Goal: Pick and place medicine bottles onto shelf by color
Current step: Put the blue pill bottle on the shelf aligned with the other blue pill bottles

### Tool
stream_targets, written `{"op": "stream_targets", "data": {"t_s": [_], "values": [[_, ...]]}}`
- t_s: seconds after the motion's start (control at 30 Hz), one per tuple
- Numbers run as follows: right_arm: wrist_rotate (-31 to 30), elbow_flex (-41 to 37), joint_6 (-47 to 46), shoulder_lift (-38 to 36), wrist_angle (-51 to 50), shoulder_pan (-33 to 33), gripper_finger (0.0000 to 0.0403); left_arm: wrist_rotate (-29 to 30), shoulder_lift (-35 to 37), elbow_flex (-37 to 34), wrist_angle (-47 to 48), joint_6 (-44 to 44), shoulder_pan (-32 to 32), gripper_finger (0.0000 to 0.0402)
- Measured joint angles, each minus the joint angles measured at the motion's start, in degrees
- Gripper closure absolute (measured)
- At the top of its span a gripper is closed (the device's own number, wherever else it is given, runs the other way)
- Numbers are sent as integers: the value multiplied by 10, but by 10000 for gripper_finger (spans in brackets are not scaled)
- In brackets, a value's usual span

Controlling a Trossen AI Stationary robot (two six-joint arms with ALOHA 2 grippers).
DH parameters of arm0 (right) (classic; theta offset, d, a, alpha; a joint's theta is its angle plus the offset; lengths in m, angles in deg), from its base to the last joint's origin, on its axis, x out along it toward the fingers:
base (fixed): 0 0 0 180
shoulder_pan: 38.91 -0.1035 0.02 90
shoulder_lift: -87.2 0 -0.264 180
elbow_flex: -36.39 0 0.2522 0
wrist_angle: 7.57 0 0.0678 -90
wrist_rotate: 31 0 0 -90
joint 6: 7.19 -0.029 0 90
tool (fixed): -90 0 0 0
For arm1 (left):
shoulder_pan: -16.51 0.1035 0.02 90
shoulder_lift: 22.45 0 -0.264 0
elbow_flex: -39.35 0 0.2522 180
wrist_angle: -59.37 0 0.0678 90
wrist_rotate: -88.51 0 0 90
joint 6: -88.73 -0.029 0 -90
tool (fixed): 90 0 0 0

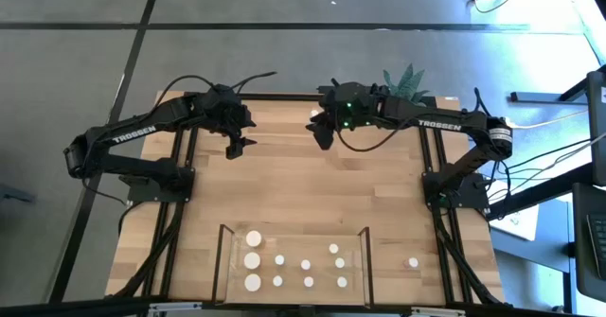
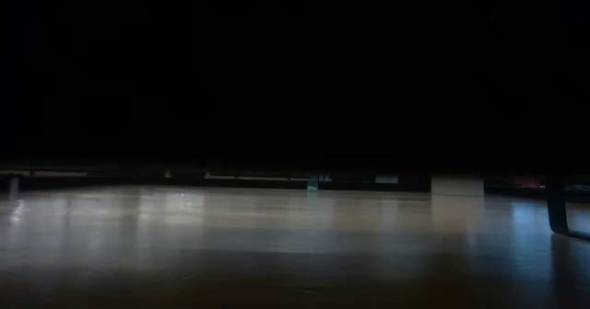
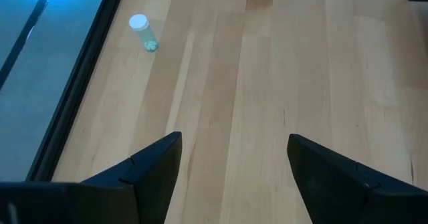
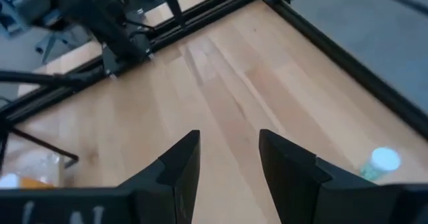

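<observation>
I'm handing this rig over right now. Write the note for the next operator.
Left tool: open, empty, at the table's far side.
Right tool: open, empty, also at the far side, near the middle.
Shelf at the near edge carries ten white-capped bottles: three wider ones at its left end, small ones to their right.
One greenish bottle stands on the table right of the shelf; the high view shows another at the far side, between the tools.
Left to do: pick those bottles and place each with its colour. Sorting by colour cannot be checked from above.
</observation>
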Motion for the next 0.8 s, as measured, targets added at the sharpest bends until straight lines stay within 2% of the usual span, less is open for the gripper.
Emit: {"op": "stream_targets", "data": {"t_s": [0.17, 0.33, 0.53, 0.7, 0.8], "values": [[-1, 0, 39, 0, 1, 0, 246, 0, 0, 0, 0, 0, 0, 137], [-54, 0, 91, 0, -13, -2, 246, 0, 0, 0, 7, 0, 0, 137], [-43, 0, 177, 0, -22, -12, 247, 0, 0, 0, 8, 0, 0, 137], [-36, 0, 227, 2, -46, -29, 276, 0, 0, 0, 8, 0, 0, 137], [-34, 0, 217, 6, -45, -34, 291, 0, 0, 0, 8, 0, 0, 137]]}}
